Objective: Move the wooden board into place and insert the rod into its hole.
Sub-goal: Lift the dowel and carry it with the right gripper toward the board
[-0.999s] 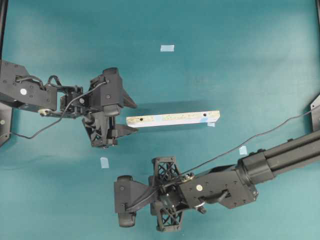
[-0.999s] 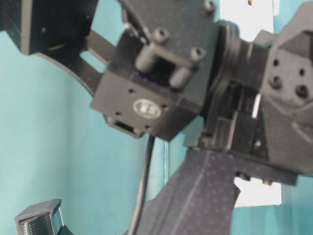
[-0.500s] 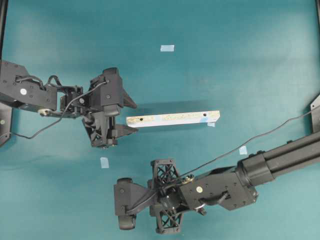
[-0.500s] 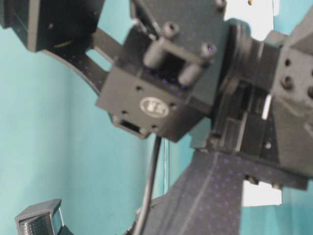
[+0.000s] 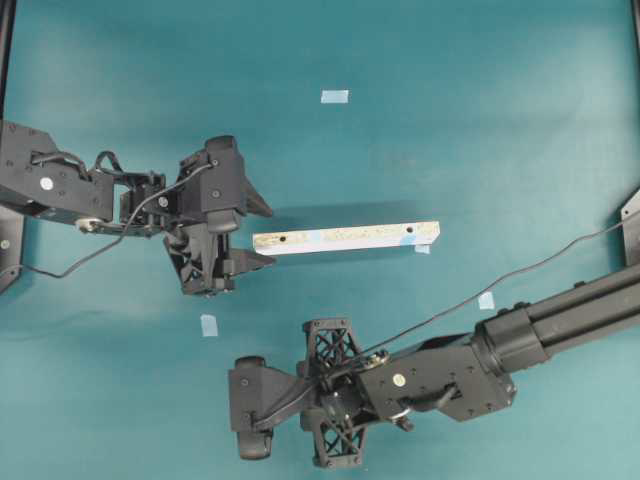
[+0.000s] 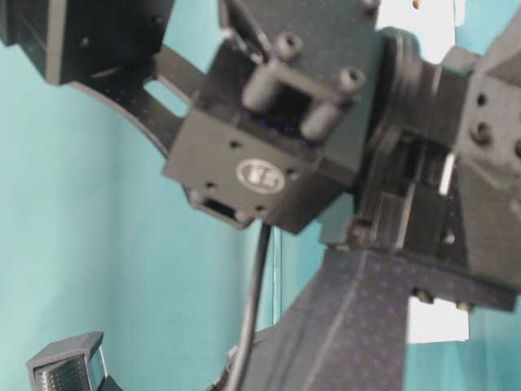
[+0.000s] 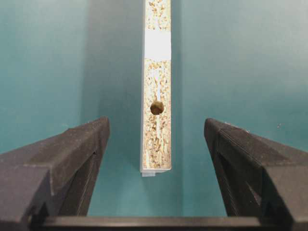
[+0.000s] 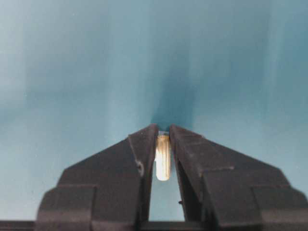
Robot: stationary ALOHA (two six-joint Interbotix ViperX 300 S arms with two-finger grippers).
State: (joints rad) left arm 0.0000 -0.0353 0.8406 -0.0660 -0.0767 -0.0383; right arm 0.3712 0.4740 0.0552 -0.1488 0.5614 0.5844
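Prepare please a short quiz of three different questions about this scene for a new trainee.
1. True or false: the left claw is closed on the long pale wooden board with the speckled particleboard edge.
2. What sits between the fingers of the right claw?
A. a pale-blue tape square
B. the tiny cream-white cylindrical rod
C. nothing
3. Fill in: in the left wrist view, a small dark ____ shows on the board's speckled edge.

Key: 1 false, its fingers stand wide on either side of the board's end, apart from it. 2 B. 3 hole.
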